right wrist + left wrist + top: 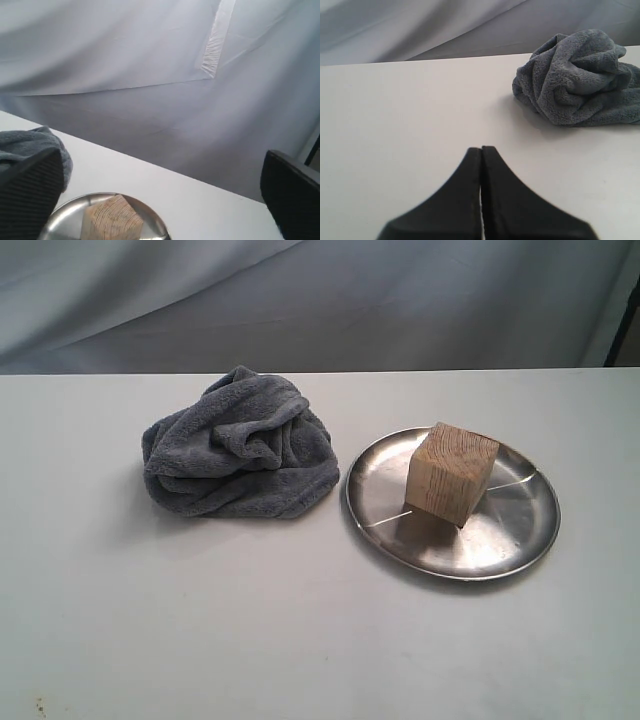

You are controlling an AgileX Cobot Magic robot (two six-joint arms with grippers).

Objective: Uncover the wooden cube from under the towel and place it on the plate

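Note:
The pale wooden cube (pixel 451 472) rests on the shiny silver plate (pixel 520 540) at the right of the table; the right wrist view shows the cube (pixel 111 219) and plate (pixel 155 222) too. A dark grey fluffy towel (pixel 242 446) lies bunched to the plate's left, apart from it. Neither arm shows in the exterior view. In the left wrist view my left gripper (pixel 481 150) is shut with nothing in it, low over bare table, well away from the towel (pixel 580 80). My right gripper (pixel 162 192) stands wide open, raised back from the cube, nothing between its fingers (pixel 30 195).
A white table (pixel 300 640) carries everything. Grey cloth backdrop (pixel 320 300) hangs behind its far edge. A dark upright (pixel 625 310) stands at the far right corner.

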